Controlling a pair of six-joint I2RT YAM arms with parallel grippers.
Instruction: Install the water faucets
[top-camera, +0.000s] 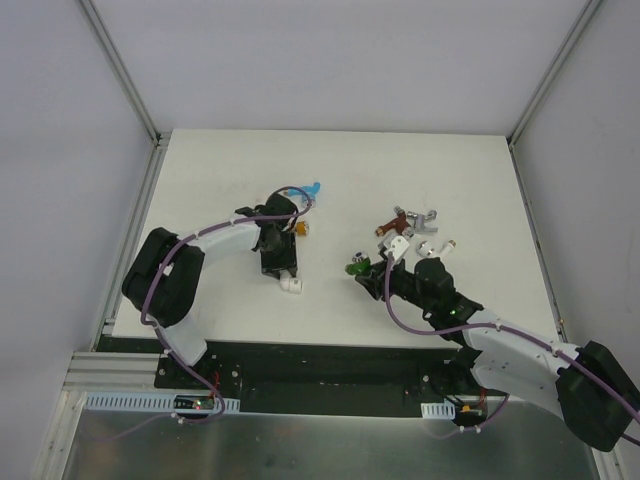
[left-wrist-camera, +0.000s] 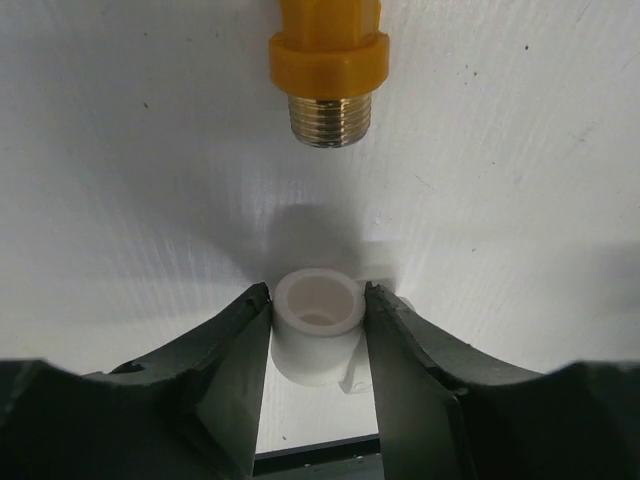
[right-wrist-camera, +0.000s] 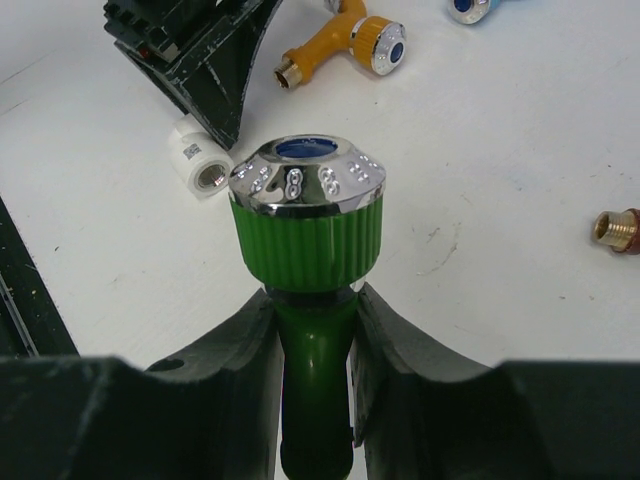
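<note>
My left gripper (left-wrist-camera: 318, 298) is closing its jaws on both sides of a stubby white pipe fitting (left-wrist-camera: 318, 330) that stands on the table, open end toward the camera. From above, this gripper (top-camera: 284, 272) points down at the fitting (top-camera: 291, 286). Just beyond lies the orange faucet (left-wrist-camera: 330, 60), brass thread toward the fitting. My right gripper (right-wrist-camera: 315, 320) is shut on the stem of the green faucet (right-wrist-camera: 308, 230), its chrome cap facing away. In the top view, the gripper (top-camera: 368, 270) holds the green faucet (top-camera: 357, 265) mid-table.
The blue faucet (top-camera: 311, 188) lies behind the left gripper. A cluster right of centre holds a reddish-brown faucet (top-camera: 388, 222), a grey one (top-camera: 422, 218) and a white one (top-camera: 397, 246). A brass threaded end (right-wrist-camera: 618, 230) shows right of the green faucet.
</note>
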